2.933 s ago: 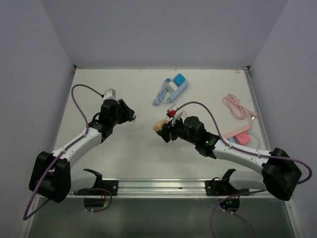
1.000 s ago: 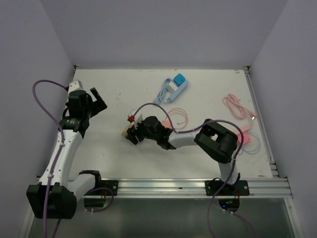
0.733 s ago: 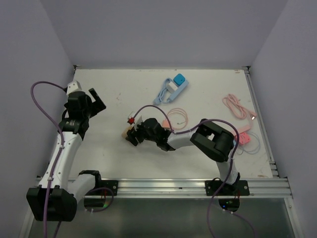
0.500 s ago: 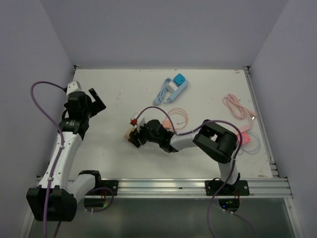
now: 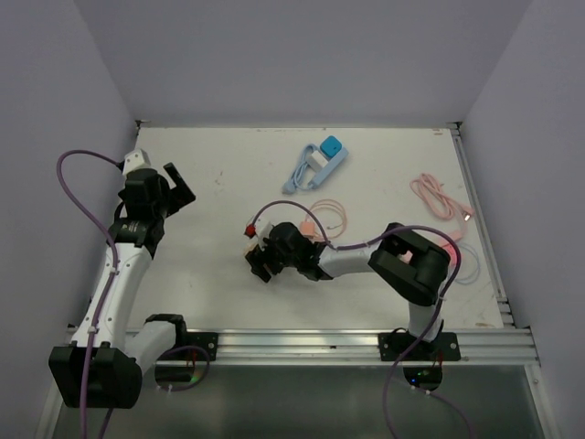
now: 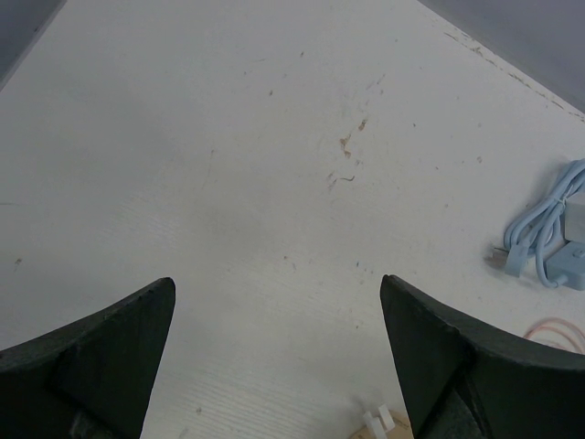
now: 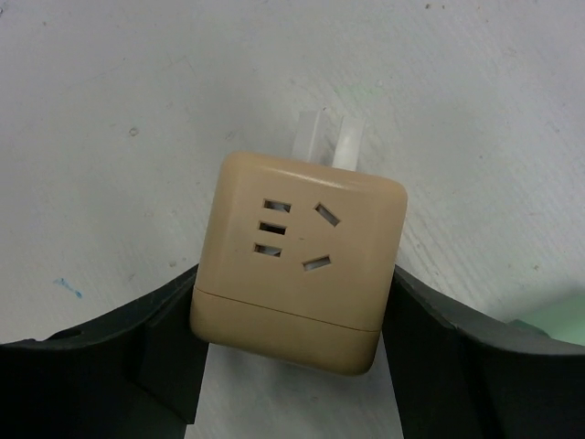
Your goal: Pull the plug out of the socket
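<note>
The socket [image 7: 297,261] is a tan cube lying on the white table, its slotted face up and empty. Two white stubs [image 7: 324,137] stick out of its far side; whether they belong to the plug I cannot tell. My right gripper [image 7: 294,283] stands open and tipped around the socket, one finger close beside each side. From above, the right gripper [image 5: 259,263] covers the socket. My left gripper [image 5: 178,183] is open and empty far off at the left; in its wrist view the left gripper [image 6: 277,293] frames bare table, with a corner of the socket [image 6: 395,430] at the bottom edge.
A light blue power strip with its coiled cable [image 5: 320,157] lies at the back centre. A thin orange cable loop [image 5: 324,218] lies just behind the right wrist. Pink cables [image 5: 439,197] and a pink block [image 5: 448,249] sit at the right.
The right gripper drew a little right and toward me, tipped down over the socket, and its jaws widened. The left arm, near the middle earlier, has kept still at the left for the last second.
</note>
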`<state>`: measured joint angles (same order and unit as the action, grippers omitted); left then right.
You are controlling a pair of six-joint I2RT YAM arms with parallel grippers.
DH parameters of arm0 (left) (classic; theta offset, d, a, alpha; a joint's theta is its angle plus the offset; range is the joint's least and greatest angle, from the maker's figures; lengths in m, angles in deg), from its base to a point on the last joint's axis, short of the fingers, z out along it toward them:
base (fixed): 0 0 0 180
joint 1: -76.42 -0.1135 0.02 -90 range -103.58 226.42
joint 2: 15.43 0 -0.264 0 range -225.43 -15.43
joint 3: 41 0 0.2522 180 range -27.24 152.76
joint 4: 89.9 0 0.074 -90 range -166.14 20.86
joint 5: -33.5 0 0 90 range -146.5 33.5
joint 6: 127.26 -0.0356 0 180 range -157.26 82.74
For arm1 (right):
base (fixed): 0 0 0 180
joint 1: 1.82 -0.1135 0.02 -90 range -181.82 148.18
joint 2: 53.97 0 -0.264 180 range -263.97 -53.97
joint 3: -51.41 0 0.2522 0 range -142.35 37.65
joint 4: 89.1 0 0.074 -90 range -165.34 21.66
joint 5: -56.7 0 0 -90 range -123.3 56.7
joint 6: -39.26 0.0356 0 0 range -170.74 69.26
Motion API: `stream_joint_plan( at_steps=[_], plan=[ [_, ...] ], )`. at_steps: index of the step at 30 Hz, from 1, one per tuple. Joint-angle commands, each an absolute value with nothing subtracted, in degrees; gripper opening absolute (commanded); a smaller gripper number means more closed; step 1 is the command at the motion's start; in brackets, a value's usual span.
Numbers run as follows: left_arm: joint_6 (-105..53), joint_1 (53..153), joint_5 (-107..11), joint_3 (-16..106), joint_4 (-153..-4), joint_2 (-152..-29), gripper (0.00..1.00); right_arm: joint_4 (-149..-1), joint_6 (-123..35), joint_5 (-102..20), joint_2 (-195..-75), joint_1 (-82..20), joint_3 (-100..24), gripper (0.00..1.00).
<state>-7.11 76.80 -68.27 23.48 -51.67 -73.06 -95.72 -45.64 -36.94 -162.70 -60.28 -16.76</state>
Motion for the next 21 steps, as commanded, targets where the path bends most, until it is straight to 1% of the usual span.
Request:
stream_joint_plan(
  at_steps=[1,3,4,7,11,12,13,14,15,17,18,21],
  plan=[
    [-8.9,76.4,-68.5,23.1,-54.3,-72.7,0.96,-89.9,-45.5,-36.2,-162.0,-60.4,-19.6,0.68],
    [-8.8,76.4,-68.5,23.1,-54.3,-72.8,0.96,-89.1,-45.8,-36.2,-162.9,-60.4,-21.8,0.61],
    [-8.8,76.4,-68.5,23.1,-54.2,-72.8,0.96,-89.1,-45.9,-36.3,-164.2,-60.4,-22.5,0.55],
    [-8.6,76.4,-68.5,23.1,-54.2,-72.6,0.96,-88.5,-46.0,-35.8,-166.9,-60.4,-27.5,0.45],
    [-8.3,76.4,-68.5,23.1,-54.1,-72.4,0.96,-86.2,-46.6,-35.1,-176.0,-60.2,-38.6,0.43],
    [-8.0,76.3,-68.7,23.1,-53.9,-72.3,0.96,-85.2,-46.5,-34.7,-178.1,-60.2,-44.4,0.45],
    [-7.8,74.9,-68.8,23.1,-53.8,-72.2,0.96,-84.7,-46.3,-34.4,-179.8,-60.2,-47.5,0.48],
    [-7.7,74.7,-69.0,23.0,-53.8,-72.1,0.96,-84.2,-46.3,-33.7,-181.4,-60.3,-50.5,0.59],
    [-7.6,74.4,-69.2,23.0,-53.7,-72.0,0.96,-83.3,-46.2,-33.5,-184.5,-60.2,-56.0,0.65],
    [-7.5,74.2,-69.9,22.9,-53.7,-71.7,0.96,-82.6,-45.9,-32.2,-186.6,-60.1,-60.4,0.76],
    [-7.5,74.1,-70.0,22.9,-53.6,-71.7,0.96,-81.8,-45.9,-31.1,-187.3,-60.1,-63.7,0.83],
    [-7.4,74.0,-70.0,22.9,-53.7,-71.5,0.96,-79.8,-46.1,-28.5,-186.5,-59.6,-66.1,0.91]
  ],
)
